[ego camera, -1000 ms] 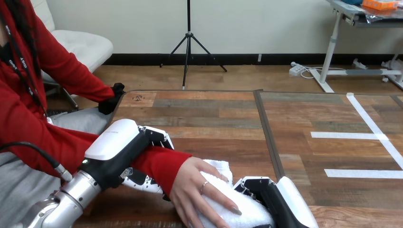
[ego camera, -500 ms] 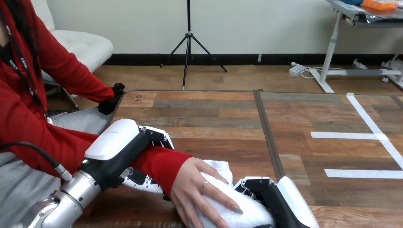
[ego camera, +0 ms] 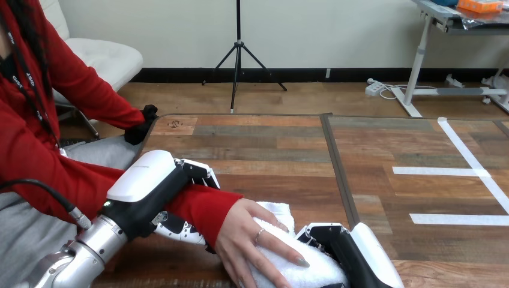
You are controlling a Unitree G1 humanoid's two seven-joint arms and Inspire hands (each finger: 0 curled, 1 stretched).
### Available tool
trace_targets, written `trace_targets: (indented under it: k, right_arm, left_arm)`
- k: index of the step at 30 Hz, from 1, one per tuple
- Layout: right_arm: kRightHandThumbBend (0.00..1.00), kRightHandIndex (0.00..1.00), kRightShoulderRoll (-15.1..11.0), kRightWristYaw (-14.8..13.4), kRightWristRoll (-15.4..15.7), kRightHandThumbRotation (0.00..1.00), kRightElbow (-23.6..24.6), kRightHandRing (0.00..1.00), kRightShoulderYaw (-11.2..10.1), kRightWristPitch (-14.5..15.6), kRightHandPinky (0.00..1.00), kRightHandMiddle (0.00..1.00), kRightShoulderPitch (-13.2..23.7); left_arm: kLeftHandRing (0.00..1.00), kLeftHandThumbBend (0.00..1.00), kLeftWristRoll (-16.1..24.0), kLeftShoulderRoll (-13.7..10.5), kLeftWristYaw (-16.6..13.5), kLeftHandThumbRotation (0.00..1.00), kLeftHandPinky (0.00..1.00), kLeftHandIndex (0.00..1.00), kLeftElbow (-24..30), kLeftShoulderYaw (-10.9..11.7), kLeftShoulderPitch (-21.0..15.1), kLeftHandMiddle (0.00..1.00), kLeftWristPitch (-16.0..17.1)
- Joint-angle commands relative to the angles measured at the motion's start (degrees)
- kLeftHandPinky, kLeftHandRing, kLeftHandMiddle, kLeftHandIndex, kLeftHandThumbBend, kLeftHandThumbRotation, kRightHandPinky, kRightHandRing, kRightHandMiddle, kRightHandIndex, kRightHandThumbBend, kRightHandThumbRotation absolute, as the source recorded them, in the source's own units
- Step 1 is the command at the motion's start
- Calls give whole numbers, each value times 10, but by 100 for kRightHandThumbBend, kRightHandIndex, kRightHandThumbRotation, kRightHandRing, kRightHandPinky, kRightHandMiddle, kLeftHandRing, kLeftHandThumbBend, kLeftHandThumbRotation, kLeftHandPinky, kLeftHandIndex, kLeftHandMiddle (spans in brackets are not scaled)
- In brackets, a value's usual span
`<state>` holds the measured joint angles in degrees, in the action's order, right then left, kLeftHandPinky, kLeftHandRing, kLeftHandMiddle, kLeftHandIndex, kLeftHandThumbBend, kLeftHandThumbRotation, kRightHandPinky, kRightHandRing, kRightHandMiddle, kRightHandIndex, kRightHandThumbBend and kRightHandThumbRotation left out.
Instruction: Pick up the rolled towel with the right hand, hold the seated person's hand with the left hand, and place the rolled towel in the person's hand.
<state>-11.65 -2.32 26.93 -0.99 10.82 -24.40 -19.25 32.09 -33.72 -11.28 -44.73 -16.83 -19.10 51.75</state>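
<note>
Head view: rolled towel (ego camera: 309, 275), white, lies on the tabletop (ego camera: 270, 150) at the near edge, about centre. Person's hand (ego camera: 249, 240) lies palm down over the towel's left side and top, touching it, with its fingers spread across the roll.

Right hand (ego camera: 360, 258) comes in from the bottom edge and sits against the towel's right end. Its fingers (ego camera: 318, 231) curl onto the towel's upper right side, so it grips the towel. The lower part of that grip is cut off by the bottom edge. Both the right hand and the person's hand are on the towel.

Left hand (ego camera: 147, 186) is clamped on the person's forearm just behind the wrist, over the red sleeve (ego camera: 201, 207). Its fingers (ego camera: 198, 171) wrap over the sleeve's far side, and more jointed parts show under the near side. Left silver forearm (ego camera: 78, 261) enters from the bottom left corner.

White tape lines (ego camera: 459, 171) mark the tabletop's right part, well apart from the towel.
</note>
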Motion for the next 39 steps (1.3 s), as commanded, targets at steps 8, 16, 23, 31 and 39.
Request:
trace_targets:
  k: [8,16,23,31,39]
  right_arm:
    - [68,11,20,-6,-30,0,224,6,10,-92,2,11,83]
    - [69,13,28,-9,-41,0,219,7,9,-83,3,12,81]
    - [78,25,33,7,-81,0,216,15,15,-69,10,22,80]
    - [83,48,28,29,-113,8,206,39,15,-65,35,45,84]
    - [90,70,25,41,-118,23,203,65,8,-53,60,67,82]
  left_arm:
    - [41,89,-13,60,-4,8,38,49,17,0,-83,46,17]
    - [45,92,-14,60,-5,11,43,53,17,0,-82,50,19]
    - [51,96,-16,60,-2,17,50,60,17,1,-81,55,19]
    - [61,100,-3,55,-4,24,59,70,30,-1,-76,66,8]
    - [77,100,19,49,-15,32,76,83,42,-3,-73,80,0]
